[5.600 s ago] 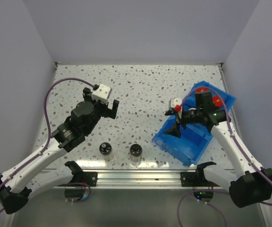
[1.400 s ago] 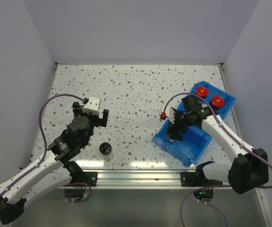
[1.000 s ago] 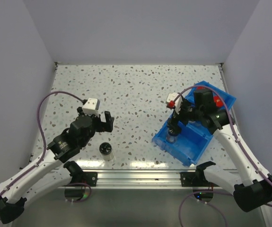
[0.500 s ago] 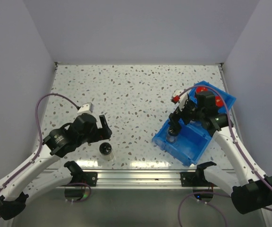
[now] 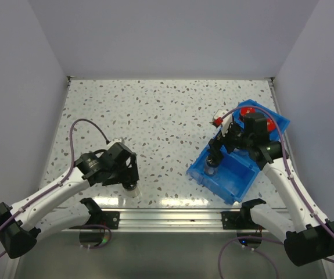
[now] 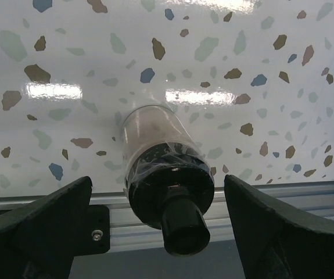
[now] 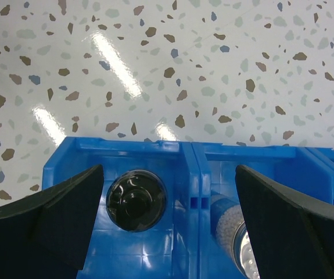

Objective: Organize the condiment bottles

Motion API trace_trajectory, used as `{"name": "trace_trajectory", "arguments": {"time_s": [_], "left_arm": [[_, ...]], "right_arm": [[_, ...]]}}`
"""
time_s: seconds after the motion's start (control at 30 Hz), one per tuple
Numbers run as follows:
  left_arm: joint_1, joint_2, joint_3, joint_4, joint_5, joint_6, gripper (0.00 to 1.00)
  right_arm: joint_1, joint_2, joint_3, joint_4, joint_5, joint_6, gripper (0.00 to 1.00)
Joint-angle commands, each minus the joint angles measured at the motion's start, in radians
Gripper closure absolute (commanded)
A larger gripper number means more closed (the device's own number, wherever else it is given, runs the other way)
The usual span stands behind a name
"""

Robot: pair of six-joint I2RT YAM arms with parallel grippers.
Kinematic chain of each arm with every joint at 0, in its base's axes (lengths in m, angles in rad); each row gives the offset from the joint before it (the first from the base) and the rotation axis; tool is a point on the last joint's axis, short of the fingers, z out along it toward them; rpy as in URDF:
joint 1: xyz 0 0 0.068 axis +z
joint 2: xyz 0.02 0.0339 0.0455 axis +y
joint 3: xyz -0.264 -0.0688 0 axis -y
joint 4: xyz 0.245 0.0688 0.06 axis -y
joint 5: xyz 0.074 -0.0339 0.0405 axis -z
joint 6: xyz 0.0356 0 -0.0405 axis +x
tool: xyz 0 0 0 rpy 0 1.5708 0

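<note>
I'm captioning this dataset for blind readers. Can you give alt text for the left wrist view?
A clear jar with a black shaker lid stands on the speckled table, between the spread fingers of the open left pincer. Neither finger touches it.

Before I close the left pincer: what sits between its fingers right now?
The clear jar with the black shaker lid stands between the fingers of the open left pincer, a gap showing on each side. The left wrist view shows it.
</note>
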State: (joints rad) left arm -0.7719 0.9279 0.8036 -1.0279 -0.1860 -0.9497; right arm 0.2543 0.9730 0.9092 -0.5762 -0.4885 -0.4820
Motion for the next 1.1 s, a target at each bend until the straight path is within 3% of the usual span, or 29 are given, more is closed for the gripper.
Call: {"name": "trace_trajectory", "arguments": {"time_s": [0.0, 0.3, 0.47, 0.73, 0.8, 0.83, 0.93, 0.97, 1.0, 1.03, 1.07], "left_arm": [[-0.033, 0.018, -0.006, 0.002, 0.017, -0.017, 0.00], [-0.171, 0.130, -0.021, 0.025, -0.015, -0.093, 0.01], [-0.179, 0.155, -0.006, 0.009, -0.064, -0.115, 0.11], [-0.181, 0.215, 0.005, 0.029, -0.122, -0.094, 0.13], [-0.181, 0.218, 0.006, 0.041, -0.127, -0.086, 0.18], [-0.181, 0.218, 0.011, 0.043, -0.133, -0.083, 0.22], [-0.181, 0.215, 0.034, 0.040, -0.164, -0.051, 0.50], [-0.181, 0.215, 0.039, 0.040, -0.173, -0.028, 0.76], [-0.187, 0.218, 0.046, 0.042, -0.196, 0.000, 0.89], [-0.193, 0.218, 0.061, 0.038, -0.210, 0.041, 0.99], [-0.198, 0.218, 0.071, 0.037, -0.217, 0.063, 1.00]], "right_arm": [[-0.003, -0.022, -0.004, 0.032, -0.007, 0.013, 0.01], [-0.004, -0.025, -0.006, 0.032, -0.009, 0.013, 0.01], [-0.006, -0.025, -0.004, 0.029, -0.016, 0.013, 0.01], [-0.007, -0.034, -0.007, 0.030, -0.019, 0.011, 0.01], [-0.010, -0.036, -0.007, 0.029, -0.019, 0.011, 0.01], [-0.010, -0.036, -0.007, 0.029, -0.018, 0.011, 0.01], [-0.010, -0.039, -0.007, 0.029, -0.016, 0.008, 0.01], [-0.012, -0.039, -0.007, 0.030, -0.016, 0.008, 0.01], [-0.012, -0.040, -0.007, 0.029, -0.016, 0.008, 0.01], [-0.012, -0.040, -0.009, 0.029, -0.018, 0.008, 0.01], [-0.012, -0.042, -0.009, 0.029, -0.016, 0.008, 0.01]]}}
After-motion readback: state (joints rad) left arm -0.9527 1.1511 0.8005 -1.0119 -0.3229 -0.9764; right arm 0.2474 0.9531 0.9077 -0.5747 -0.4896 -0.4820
